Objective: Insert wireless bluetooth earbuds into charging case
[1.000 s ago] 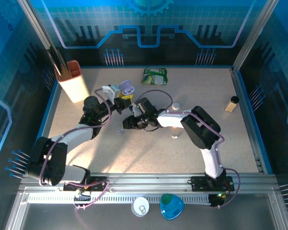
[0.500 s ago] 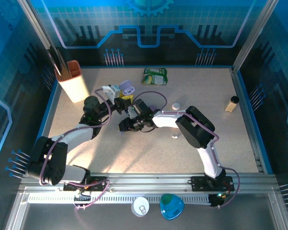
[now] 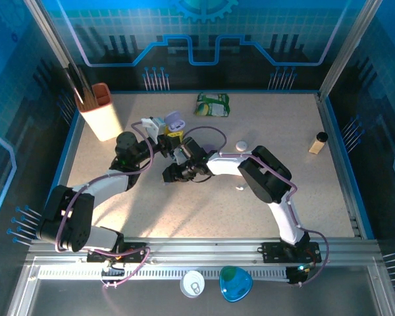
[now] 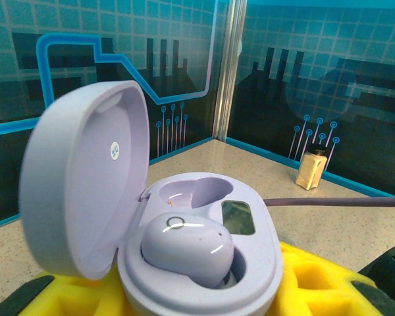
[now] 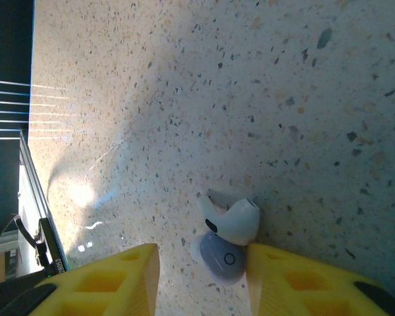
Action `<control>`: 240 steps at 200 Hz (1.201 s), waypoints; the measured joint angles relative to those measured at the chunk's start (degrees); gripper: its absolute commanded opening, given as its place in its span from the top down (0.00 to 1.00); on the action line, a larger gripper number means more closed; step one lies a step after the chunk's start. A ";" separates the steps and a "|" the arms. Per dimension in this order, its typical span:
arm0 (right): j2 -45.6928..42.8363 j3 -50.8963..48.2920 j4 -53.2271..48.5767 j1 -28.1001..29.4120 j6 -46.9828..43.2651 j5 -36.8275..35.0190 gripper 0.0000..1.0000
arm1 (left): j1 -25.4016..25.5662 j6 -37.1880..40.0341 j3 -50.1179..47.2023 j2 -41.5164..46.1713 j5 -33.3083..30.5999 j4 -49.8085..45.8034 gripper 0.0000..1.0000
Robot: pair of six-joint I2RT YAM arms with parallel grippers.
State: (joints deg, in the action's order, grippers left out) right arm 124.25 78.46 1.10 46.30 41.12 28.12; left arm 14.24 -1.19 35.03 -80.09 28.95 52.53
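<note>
1. The charging case (image 4: 204, 263) sits between the fingers of the left gripper (image 3: 166, 133), with its lid (image 4: 85, 178) standing open at the left
2. The seated earbud (image 4: 187, 247) lies in the near well, and the far well (image 4: 197, 192) is behind it
3. The loose earbuds (image 5: 230, 224) lie touching each other on the table (image 5: 283, 99), between the fingers of the right gripper (image 5: 201, 266) and against one finger
4. The stick holder (image 3: 99, 118) stands far left, the packet (image 3: 212, 104) far centre and the small bottle (image 3: 318, 142) at the right

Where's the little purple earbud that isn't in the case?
In the right wrist view, the lilac earbud lies on the table between the fingers of the right gripper, touching a white earbud just above it.
</note>
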 measured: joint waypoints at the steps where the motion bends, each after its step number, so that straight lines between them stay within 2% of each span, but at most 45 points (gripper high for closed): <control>1: 0.02 0.02 -0.04 0.00 0.00 0.00 0.63 | 0.00 0.00 0.00 -0.02 0.00 0.02 0.72; 58: 0.94 1.86 -2.58 0.04 -1.92 0.02 0.65 | 0.00 0.00 0.00 -0.87 0.00 0.02 0.72; 100: 1.79 5.14 -8.22 0.70 -6.38 -1.38 0.66 | 0.00 0.00 0.00 -0.87 0.00 0.04 0.72; 156: 2.40 7.17 -12.24 1.33 -10.32 -4.24 0.78 | 0.00 0.04 0.00 -0.87 -0.04 0.17 0.72; 184: 2.38 7.13 -12.04 1.55 -10.56 -4.74 0.80 | -0.04 0.04 0.00 -0.87 -0.04 0.26 0.72; 212: 1.16 4.79 -10.03 1.55 -10.05 -5.01 0.81 | -0.07 0.04 0.00 -0.87 -0.11 0.39 0.72; 240: -2.95 -1.88 -6.88 1.25 -8.07 -6.14 0.82 | -0.11 0.07 -0.04 -0.87 -0.50 0.42 0.72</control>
State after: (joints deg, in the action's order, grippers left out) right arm 121.30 76.58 -5.78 47.55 33.06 21.98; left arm 14.13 -1.13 34.98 -80.97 28.45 52.95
